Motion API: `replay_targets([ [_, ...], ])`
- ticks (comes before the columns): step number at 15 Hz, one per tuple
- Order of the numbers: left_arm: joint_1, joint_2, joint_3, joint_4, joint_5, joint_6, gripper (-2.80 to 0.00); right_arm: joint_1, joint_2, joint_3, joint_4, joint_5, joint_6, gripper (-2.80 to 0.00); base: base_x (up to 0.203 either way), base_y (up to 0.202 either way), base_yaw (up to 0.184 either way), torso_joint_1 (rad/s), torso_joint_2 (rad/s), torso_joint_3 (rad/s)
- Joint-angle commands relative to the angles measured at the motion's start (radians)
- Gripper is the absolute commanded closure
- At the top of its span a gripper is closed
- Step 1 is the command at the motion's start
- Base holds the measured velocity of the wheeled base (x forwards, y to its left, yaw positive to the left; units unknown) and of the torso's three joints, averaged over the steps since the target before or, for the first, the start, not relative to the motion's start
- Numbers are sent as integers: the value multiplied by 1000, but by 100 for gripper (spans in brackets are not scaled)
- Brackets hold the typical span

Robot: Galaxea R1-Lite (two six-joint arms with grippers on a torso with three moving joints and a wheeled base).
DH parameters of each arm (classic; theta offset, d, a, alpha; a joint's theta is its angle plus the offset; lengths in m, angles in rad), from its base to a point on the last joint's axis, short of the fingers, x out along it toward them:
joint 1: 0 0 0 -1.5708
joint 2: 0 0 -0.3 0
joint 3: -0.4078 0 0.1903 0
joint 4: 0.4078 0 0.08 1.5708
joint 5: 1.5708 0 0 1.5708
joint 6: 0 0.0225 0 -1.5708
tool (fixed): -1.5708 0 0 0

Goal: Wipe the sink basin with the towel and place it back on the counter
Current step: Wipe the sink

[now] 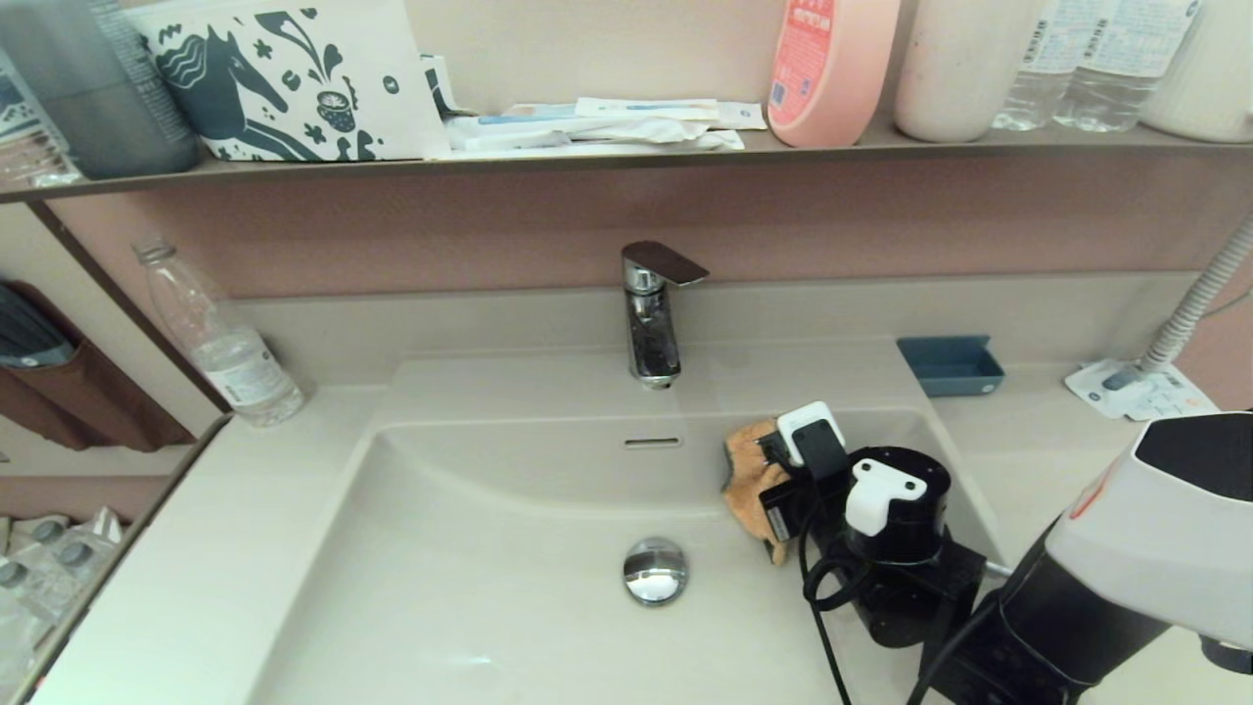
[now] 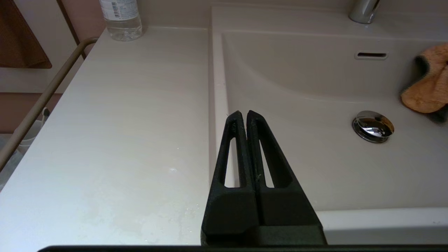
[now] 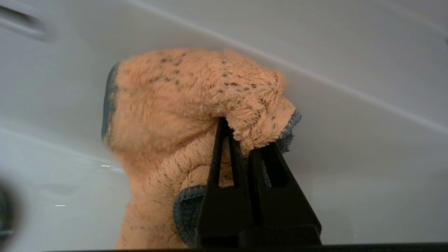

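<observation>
A: Nearest, lower right of the head view?
B: Right gripper (image 1: 773,490) down inside the sink basin (image 1: 470,587), fingers clamped tight on the towel (image 1: 752,480).
A: Towel placed where?
B: Bunched against the basin's right back wall, right of the drain plug (image 1: 655,571), below the faucet (image 1: 651,318).
A: Other arm?
B: Left gripper (image 2: 244,115) pressed closed on nothing, over the basin's left rim by the counter (image 2: 115,133).
A: Farther back?
B: 1 bottle (image 1: 220,338) at left, 1 blue tray (image 1: 950,364) at right.

Head looks down; both wrists share the sink basin (image 1: 489,587).
</observation>
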Motion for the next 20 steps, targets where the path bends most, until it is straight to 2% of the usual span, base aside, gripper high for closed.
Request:
replay_targets([
  [1, 0, 1, 0, -1, -2, 0, 0, -44, -25, 20, -8, 0, -2, 0, 0, 0, 0, 0, 0, 0],
  [4, 0, 0, 0, -1, 0, -1, 0, -129, -56, 44, -8, 17, -4, 0, 0, 0, 0, 0, 0, 0],
  [8, 0, 0, 0, -1, 0, 0, 0, -190, -122, 86, -5, 43, -31, 0, 0, 0, 0, 0, 0, 0],
  [13, 0, 1, 0, -1, 0, 0, 0, -190, -272, 101, 40, 44, -60, 0, 0, 0, 0, 0, 0, 0],
  [17, 0, 1, 0, -1, -1, 0, 0, -194, -519, 97, 240, 45, -61, 0, 0, 0, 0, 0, 0, 0],
  [20, 0, 1, 0, -1, -1, 0, 0, -213, -772, 68, 541, 46, -46, 0, 0, 0, 0, 0, 0, 0],
])
